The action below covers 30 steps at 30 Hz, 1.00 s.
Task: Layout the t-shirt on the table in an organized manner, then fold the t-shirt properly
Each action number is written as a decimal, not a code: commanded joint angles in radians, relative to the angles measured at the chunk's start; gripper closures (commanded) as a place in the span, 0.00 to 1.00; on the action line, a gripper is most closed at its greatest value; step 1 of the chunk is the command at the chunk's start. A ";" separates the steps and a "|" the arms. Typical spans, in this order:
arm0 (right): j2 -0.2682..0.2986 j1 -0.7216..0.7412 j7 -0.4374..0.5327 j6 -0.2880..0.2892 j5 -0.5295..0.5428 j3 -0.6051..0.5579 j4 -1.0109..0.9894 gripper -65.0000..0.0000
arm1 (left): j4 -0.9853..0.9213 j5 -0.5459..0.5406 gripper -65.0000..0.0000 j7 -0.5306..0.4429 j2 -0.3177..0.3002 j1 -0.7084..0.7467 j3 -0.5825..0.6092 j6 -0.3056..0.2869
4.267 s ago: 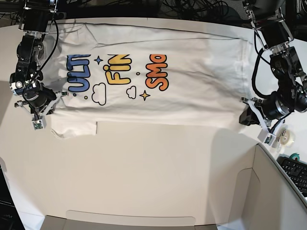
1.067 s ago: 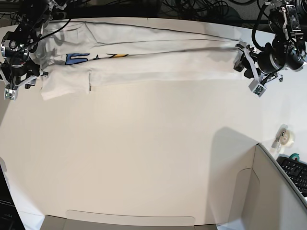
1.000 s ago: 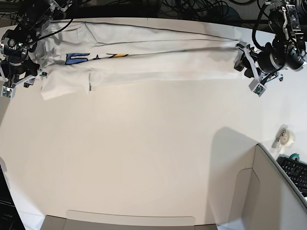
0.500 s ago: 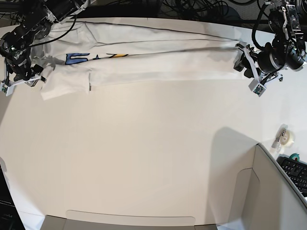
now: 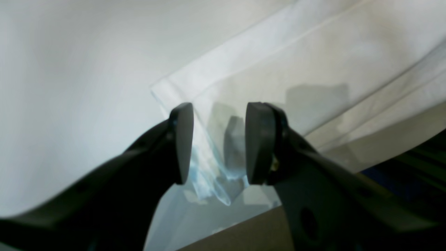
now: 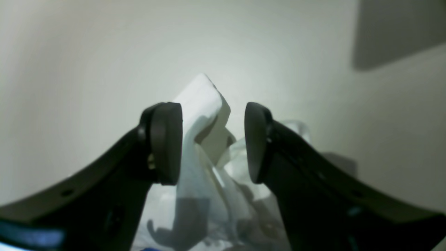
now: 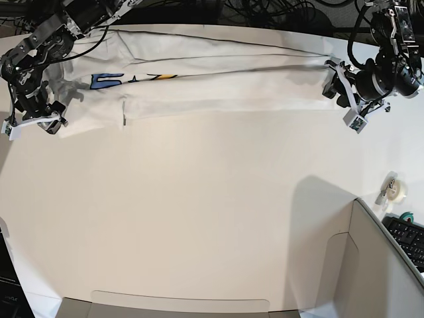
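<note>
The t-shirt (image 7: pixel 218 83) lies folded into a long narrow band along the far side of the table (image 7: pixel 199 212), with a strip of blue and yellow print showing. My left gripper (image 7: pixel 333 83) is at the band's right end. In the left wrist view it (image 5: pixel 217 139) is open over the hemmed corner of the t-shirt (image 5: pixel 313 69). My right gripper (image 7: pixel 32 121) hovers at the sleeve on the left end. In the right wrist view it (image 6: pixel 212 139) is open, with a bunched fold of the t-shirt (image 6: pixel 205 101) rising between the fingers.
A tape roll (image 7: pixel 394 187) and a keyboard (image 7: pixel 407 238) sit at the right edge. Grey-white box panels (image 7: pixel 371 265) stand at the front right, and another (image 7: pixel 179 306) runs along the front. Cables (image 7: pixel 265 13) hang behind the far edge.
My right arm has swung a little toward the far side and over the sleeve end. The left arm has moved too, and the shirt has been folded into a band. Both jaws stand wider than before.
</note>
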 commanded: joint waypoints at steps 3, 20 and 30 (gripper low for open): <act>0.009 0.038 0.018 0.000 0.015 0.002 -0.020 0.55 | 0.013 -0.010 0.62 -0.006 -0.016 -0.006 -0.005 0.001; 0.007 0.076 0.016 0.000 0.015 -0.007 -0.151 1.00 | 0.013 -0.010 0.62 -0.006 -0.016 -0.006 -0.005 0.001; 0.015 -0.019 0.015 0.000 0.014 -0.181 0.059 1.00 | 0.013 -0.010 0.62 -0.006 -0.010 -0.006 -0.005 0.001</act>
